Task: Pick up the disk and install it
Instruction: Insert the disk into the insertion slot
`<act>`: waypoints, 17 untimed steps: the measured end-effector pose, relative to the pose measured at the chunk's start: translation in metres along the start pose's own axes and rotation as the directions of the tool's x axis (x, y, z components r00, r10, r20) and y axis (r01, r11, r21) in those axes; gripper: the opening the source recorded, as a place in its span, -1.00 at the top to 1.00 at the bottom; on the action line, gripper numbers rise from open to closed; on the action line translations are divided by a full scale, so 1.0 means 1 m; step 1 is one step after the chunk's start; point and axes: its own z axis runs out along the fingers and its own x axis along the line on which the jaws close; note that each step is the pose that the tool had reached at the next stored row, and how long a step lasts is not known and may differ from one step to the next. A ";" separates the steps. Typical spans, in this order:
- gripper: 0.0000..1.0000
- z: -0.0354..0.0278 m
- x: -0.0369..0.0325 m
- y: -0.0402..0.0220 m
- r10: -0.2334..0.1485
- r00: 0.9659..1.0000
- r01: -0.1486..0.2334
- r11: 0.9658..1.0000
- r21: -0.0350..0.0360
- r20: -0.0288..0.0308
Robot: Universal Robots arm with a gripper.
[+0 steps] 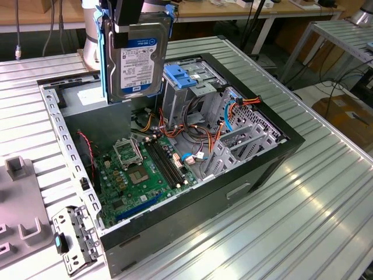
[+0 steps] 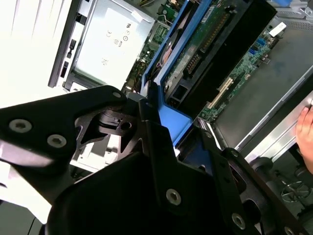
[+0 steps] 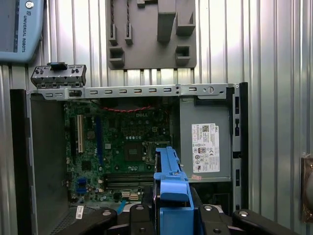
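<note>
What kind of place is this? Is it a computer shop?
More likely a robot lab or workshop: a ribbed silvery metal table carries an open black computer case, the robot's hand holds a dark rectangular hard drive in a blue plastic frame above it, and wooden workbenches stand behind.

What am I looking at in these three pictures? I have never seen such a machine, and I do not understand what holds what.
This is one robot arm. Its gripper, a clamp, is shut on the disk, a hard drive in a blue frame, held upright over an open computer case. The case lies on a ribbed metal table. The exterior view comes from a camera off the arm. Both wrist views come from cameras on the arm; they look past the disk at the motherboard inside.
</note>
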 end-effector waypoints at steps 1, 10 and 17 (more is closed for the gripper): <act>0.25 0.0000 0.0018 0.0000 0.000 1.000 0.000 1.000 0.000 0.000; 0.25 0.0004 0.0228 -0.0007 0.000 1.000 0.000 1.000 0.000 0.000; 0.25 0.0007 0.0400 -0.0012 0.000 1.000 0.000 1.000 0.000 0.000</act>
